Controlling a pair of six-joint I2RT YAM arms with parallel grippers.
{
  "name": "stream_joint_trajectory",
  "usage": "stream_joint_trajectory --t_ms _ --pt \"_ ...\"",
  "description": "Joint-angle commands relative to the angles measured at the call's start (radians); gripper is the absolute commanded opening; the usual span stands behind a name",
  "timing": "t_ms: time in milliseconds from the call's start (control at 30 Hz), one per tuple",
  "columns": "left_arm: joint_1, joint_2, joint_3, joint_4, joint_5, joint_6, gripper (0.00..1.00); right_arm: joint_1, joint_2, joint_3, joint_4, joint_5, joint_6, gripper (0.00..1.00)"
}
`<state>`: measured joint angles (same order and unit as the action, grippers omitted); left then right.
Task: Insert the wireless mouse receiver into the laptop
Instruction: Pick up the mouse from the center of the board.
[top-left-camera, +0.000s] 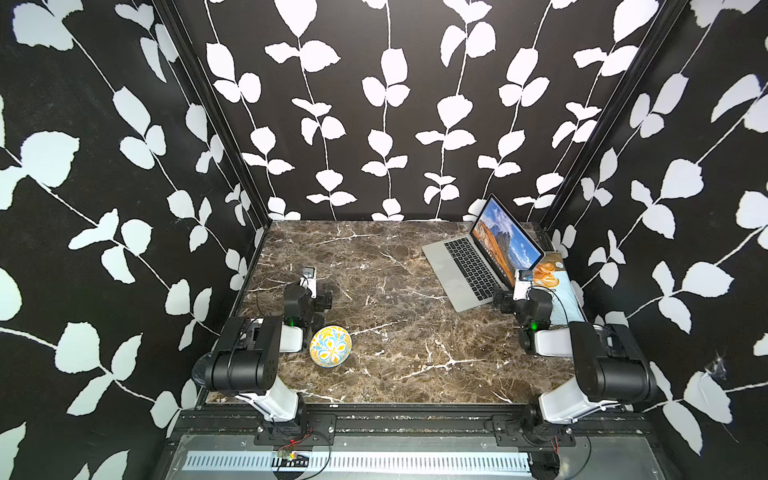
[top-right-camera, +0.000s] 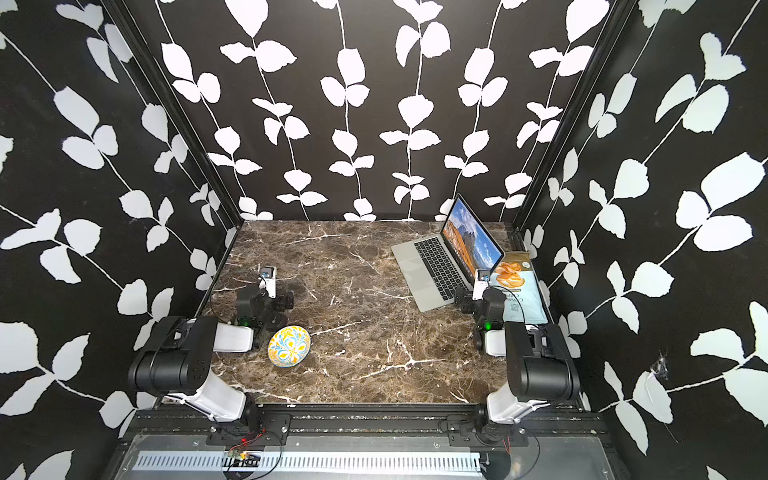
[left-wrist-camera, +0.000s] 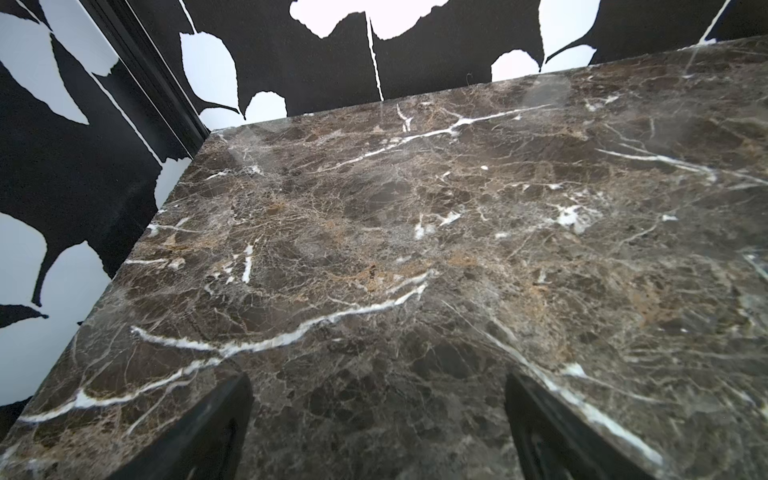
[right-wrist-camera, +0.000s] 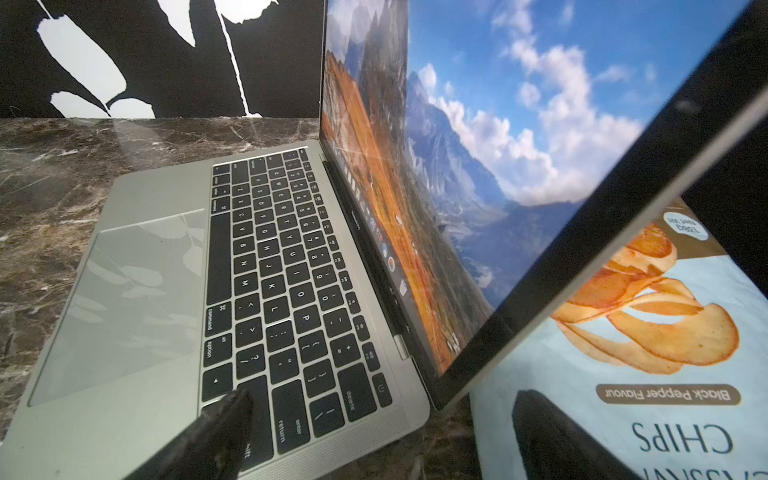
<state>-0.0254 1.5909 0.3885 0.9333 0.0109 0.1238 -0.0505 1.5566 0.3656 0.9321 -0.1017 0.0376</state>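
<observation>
Marble, dark brown with white veins, forms the tabletop (left-wrist-camera: 415, 228) and fills everything ahead of the left gripper (left-wrist-camera: 378, 432). Only the two black fingertips (left-wrist-camera: 220, 419) of that gripper enter its wrist view, cut off at the frame edge. We see them set wide apart, with bare stone between them and nothing held. In both top views this gripper reads only as a dark mass under its camera mount, so we cannot confirm its height over the surface. Behind it and off to its right, a yellow-and-blue patterned bowl (top-left-camera: 330, 346) sits just beside the arm's white link.

The right gripper (right-wrist-camera: 386, 432) likewise stands wide open and empty. The laptop (right-wrist-camera: 145, 291) lies directly ahead of it with the lid raised. In the wrist view the near corner of its base shows between the fingers. One fingertip (right-wrist-camera: 226, 415) overlaps the corner keys; we cannot tell whether it touches them. The other fingertip shows against a pale blue chips bag (right-wrist-camera: 623, 374), which lies to the gripper's right, behind the screen. The screen and the arm hide much of that bag. The laptop's side edge is too foreshortened to make out any port. A small silver piece (right-wrist-camera: 401, 347) by the hinge cannot be identified.
</observation>
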Motion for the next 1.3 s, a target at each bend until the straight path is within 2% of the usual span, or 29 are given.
stream_joint_trajectory --t_ms 0,367,433,467,567,633,700,733,833,1000,1267 --pt "0.002 -0.014 0.012 0.012 0.014 -0.004 0.98 -0.002 -0.002 -0.003 0.041 -0.003 0.001 1.00" --pt "0.004 -0.021 0.019 -0.004 -0.004 -0.010 0.98 -0.002 -0.005 -0.009 0.049 0.028 0.009 0.99" --pt "0.004 -0.102 0.058 -0.150 -0.059 -0.030 0.98 -0.002 -0.040 -0.030 0.058 0.068 0.028 0.99" --pt "0.005 -0.165 0.094 -0.278 -0.083 -0.044 0.98 0.000 -0.074 -0.040 0.046 0.064 0.023 0.99" --pt "0.004 -0.360 0.239 -0.750 -0.200 -0.253 0.98 0.030 -0.269 -0.027 -0.158 0.093 -0.006 0.95" --pt "0.001 -0.475 0.295 -1.035 -0.248 -0.451 0.98 0.065 -0.437 0.051 -0.456 0.097 0.077 0.96" --pt "-0.005 -0.556 0.314 -1.296 -0.336 -0.680 0.98 0.095 -0.546 0.125 -0.665 0.022 0.142 0.95" --pt "-0.007 -0.596 0.312 -1.413 -0.360 -0.782 0.99 0.121 -0.586 0.143 -0.724 -0.013 0.151 0.94" --pt "-0.008 -0.669 0.270 -1.575 -0.320 -0.959 0.98 0.241 -0.658 0.150 -0.815 -0.032 0.141 0.93" --pt "-0.015 -0.661 0.193 -1.569 -0.125 -1.157 0.98 0.430 -0.657 0.130 -0.828 0.003 0.136 0.93" --pt "-0.078 -0.460 0.221 -1.459 -0.121 -1.149 0.98 0.580 -0.528 0.200 -0.923 0.112 0.091 0.91"
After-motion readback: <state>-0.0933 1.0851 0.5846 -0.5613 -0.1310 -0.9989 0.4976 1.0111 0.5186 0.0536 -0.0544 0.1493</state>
